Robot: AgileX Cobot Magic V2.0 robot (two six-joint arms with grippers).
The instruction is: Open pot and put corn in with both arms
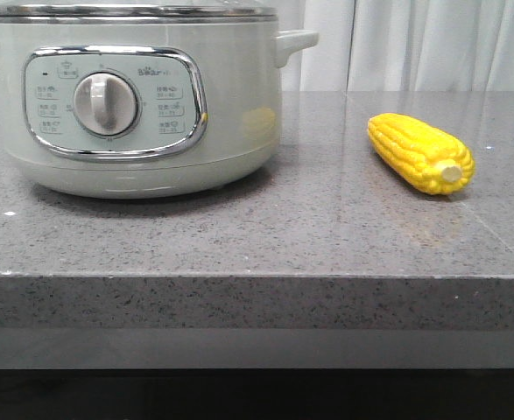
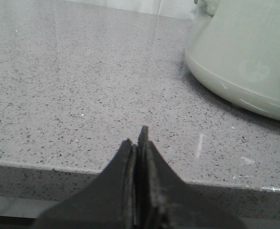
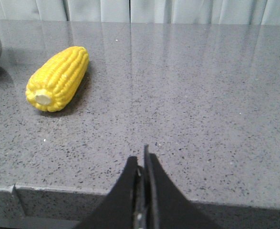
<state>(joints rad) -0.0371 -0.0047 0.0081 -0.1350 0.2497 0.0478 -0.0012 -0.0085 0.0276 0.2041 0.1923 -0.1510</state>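
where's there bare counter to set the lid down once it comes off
Bare patches: between the pot and the corn; the front strip along the counter edge; left of the pot in the left wrist view. The pot's and the corn's spots are the only ones taken.

1. Desk (image 1: 239, 236): speckled grey stone-like slab, polished, with soft reflections across its top.
2. Pot (image 1: 230, 96): smooth pale grey-green shell with a slight sheen that mirrors a yellow patch; bright chrome frame around the control panel; matt cream dial; metal-rimmed lid.
3. Corn (image 1: 418, 151): glossy yellow, plastic-looking, bumpy with kernel rows; pale smooth stub end.
4. Left gripper (image 2: 139, 143) and right gripper (image 3: 142, 160): matt black fingers, dull and slightly scuffed.
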